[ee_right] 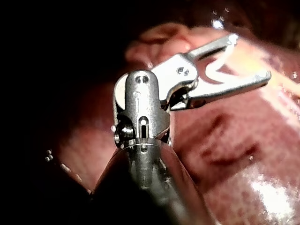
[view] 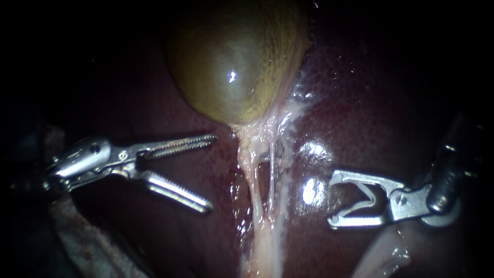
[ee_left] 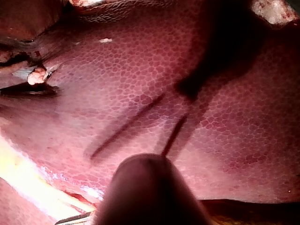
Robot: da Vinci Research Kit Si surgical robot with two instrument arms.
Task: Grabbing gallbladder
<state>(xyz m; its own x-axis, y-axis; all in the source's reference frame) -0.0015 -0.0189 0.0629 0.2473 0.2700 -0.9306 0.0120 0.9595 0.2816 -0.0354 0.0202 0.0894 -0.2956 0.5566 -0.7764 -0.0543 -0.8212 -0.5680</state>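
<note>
The olive-green gallbladder (view: 234,62) bulges at the upper middle of the endoscope view, bedded in the dark red liver (view: 360,103). Pale strands and thin tubes (view: 262,180) run down from its narrow lower end. My left instrument (view: 211,173) has toothed jaws spread open left of those strands, below the gallbladder and touching neither. My right instrument (view: 333,201) stands open over the liver to the right of the strands, holding nothing. The right wrist view shows its jaws (ee_right: 251,56) spread above the liver (ee_right: 225,154).
In the left wrist view only the blurred shaft (ee_left: 150,187) and shadows of the jaws fall on the mottled liver (ee_left: 140,70). Pale tissue (view: 383,255) lies at the lower right of the endoscope view. The surroundings there are dark.
</note>
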